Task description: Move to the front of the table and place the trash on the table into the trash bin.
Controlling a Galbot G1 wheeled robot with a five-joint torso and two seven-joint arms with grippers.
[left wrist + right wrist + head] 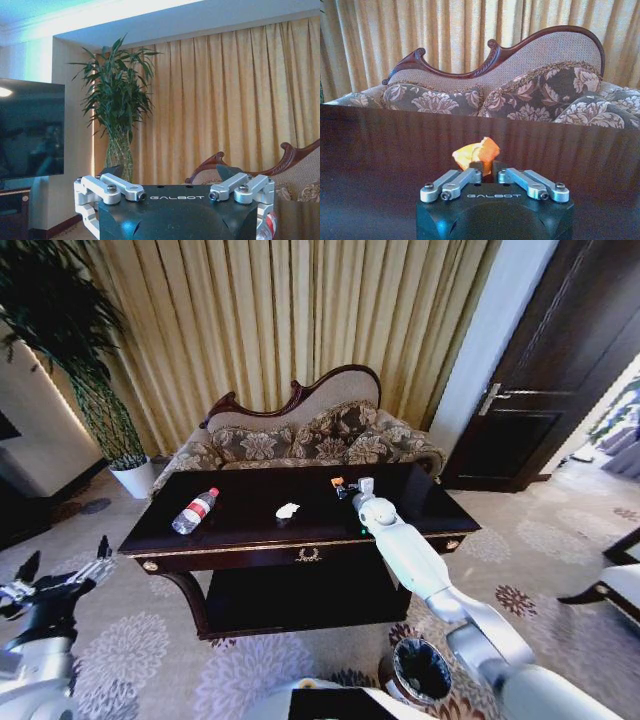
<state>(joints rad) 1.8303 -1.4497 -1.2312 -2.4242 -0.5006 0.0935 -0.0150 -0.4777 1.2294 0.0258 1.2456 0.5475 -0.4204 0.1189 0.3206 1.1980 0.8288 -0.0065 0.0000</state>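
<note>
We had the right gripper [487, 170] reached out over the far side of the table [240, 540], its fingers drawn in close around the orange scrap [476, 152], which stood up between them just above the glossy top. We judged the hold a shallow one: such a light, crumpled piece could slip free on the lift, or flutter wide of the trash bin [423, 672], which sat low on the carpet beside the table's front right corner, well below the arm. Its black liner looked empty, so far as we could tell. The bottle [195, 510] lay on its side towards the table's left end, and the white paper wad [287, 510] near the middle. The left gripper [62, 578] hung spread wide off the table's left corner, holding nothing.
</note>
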